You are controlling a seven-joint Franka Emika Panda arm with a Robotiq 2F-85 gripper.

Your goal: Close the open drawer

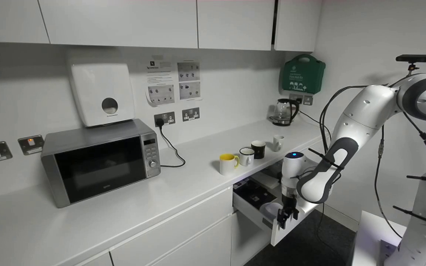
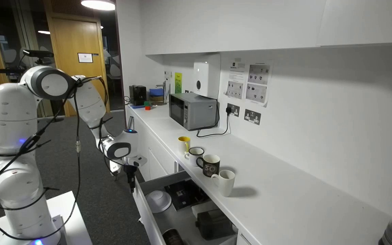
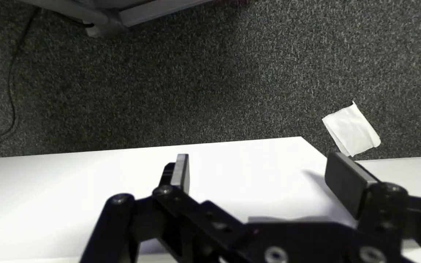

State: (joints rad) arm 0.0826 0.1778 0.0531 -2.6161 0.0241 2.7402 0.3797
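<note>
Probably to push rather than grip, my fingers (image 3: 345, 184) hang spread outside the drawer front (image 3: 86, 190), low in the wrist view. Contact I cannot judge.

Cool, even light fills both exterior views; a ceiling lamp (image 2: 98, 4) glares at 11 o'clock in an exterior view where a plain white mug (image 2: 226, 183) throws a soft shadow toward 3 o'clock. The wall cabinets (image 1: 124, 24) shade the wall (image 1: 235, 85) beneath, and the notices (image 1: 160, 94) go fuzzy (their small print smears). In the wrist view, the drawer front (image 3: 97, 182) bleaches nearly to blank white, and at 6 o'clock the gripper (image 3: 258, 175) shows dark and slightly soft.
</note>
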